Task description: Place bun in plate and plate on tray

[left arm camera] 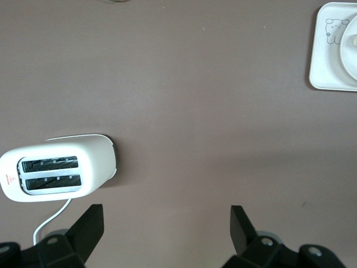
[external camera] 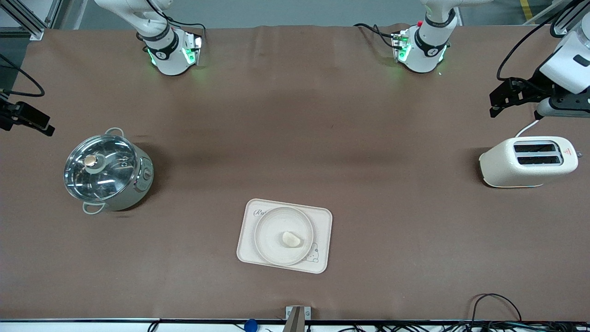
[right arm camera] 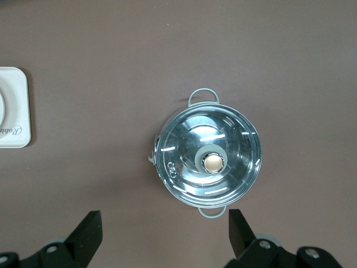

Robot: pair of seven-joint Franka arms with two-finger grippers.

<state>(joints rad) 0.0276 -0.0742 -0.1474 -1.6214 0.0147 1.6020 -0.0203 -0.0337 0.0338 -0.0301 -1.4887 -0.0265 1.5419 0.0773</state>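
The small pale bun (external camera: 291, 239) lies in the round cream plate (external camera: 271, 240). The plate sits on the rectangular cream tray (external camera: 322, 222) with the rabbit drawing, on the part of the table near the front camera. My left gripper (external camera: 501, 99) is open and empty, up in the air at the left arm's end of the table, over the cloth beside the toaster (left arm camera: 165, 215). My right gripper (external camera: 28, 121) is open and empty at the right arm's end, over the cloth beside the pot (right arm camera: 164, 220). A corner of the tray shows in the left wrist view (left arm camera: 321, 61) and in the right wrist view (right arm camera: 14, 106).
A cream two-slot toaster (external camera: 530, 161) stands toward the left arm's end, also in the left wrist view (left arm camera: 56, 167). A steel pot with a glass lid (external camera: 108, 173) stands toward the right arm's end, also in the right wrist view (right arm camera: 209, 162). Brown cloth covers the table.
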